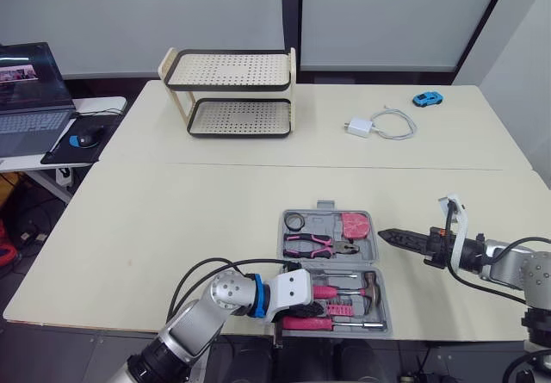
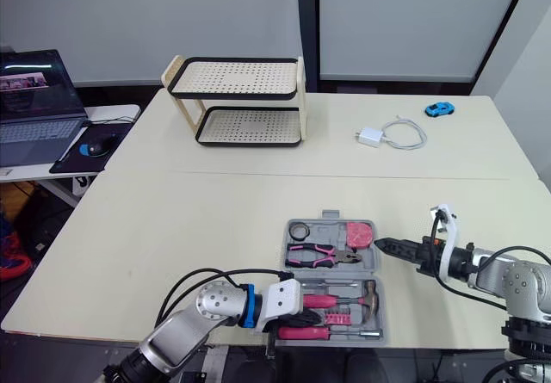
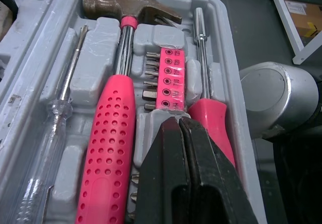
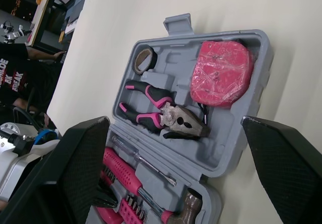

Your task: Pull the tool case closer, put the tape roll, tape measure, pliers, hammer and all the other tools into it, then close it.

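Observation:
The grey tool case (image 1: 325, 205) lies open at the table's front edge. Its far half holds the tape roll (image 1: 295, 221), the pink-handled pliers (image 1: 318, 245) and the pink tape measure (image 1: 355, 225). In the near half lie the hammer (image 3: 113, 148), a pink bit holder (image 3: 168, 83), a clear screwdriver (image 3: 45, 148) and a pink-handled screwdriver (image 3: 211, 118). My left gripper (image 3: 179, 121) is shut with nothing in it, its tips just over the bit holder at the case's near left. My right gripper (image 4: 175, 119) is open, just right of the case and pointing at it.
A two-tier perforated rack (image 1: 232, 90) stands at the back left. A white charger with cable (image 1: 379, 125) and a blue toy car (image 1: 427, 99) lie at the back right. A laptop (image 1: 30, 90) and mouse (image 1: 86, 138) sit on a side table to the left.

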